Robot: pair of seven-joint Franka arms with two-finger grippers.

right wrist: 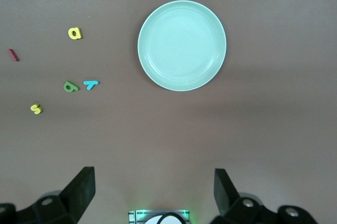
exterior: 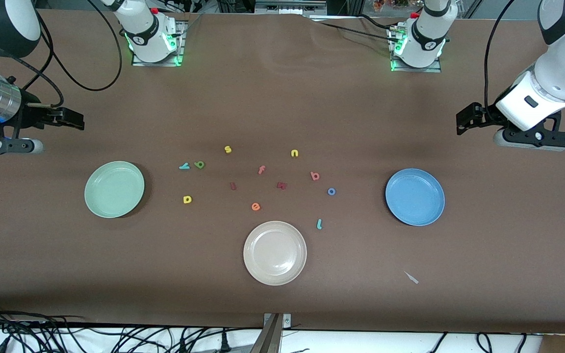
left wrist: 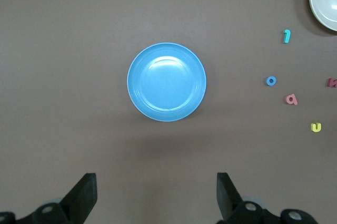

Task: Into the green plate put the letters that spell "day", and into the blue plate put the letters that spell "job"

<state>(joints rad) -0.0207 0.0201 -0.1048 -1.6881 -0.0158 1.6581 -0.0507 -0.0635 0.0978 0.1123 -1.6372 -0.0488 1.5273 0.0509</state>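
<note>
I note a mint-green plate [exterior: 114,189], blue plate [exterior: 415,197], cream plate [exterior: 275,253], brown table [exterior: 282,98], yellow "d" [exterior: 187,199].

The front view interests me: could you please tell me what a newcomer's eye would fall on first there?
Three plates stand out on the brown table: a green plate toward the right arm's end, a blue plate toward the left arm's end, and a cream plate between them, nearest the camera. Small coloured letters lie scattered between the plates. The left gripper and right gripper wait with open jaws at either end.
</note>
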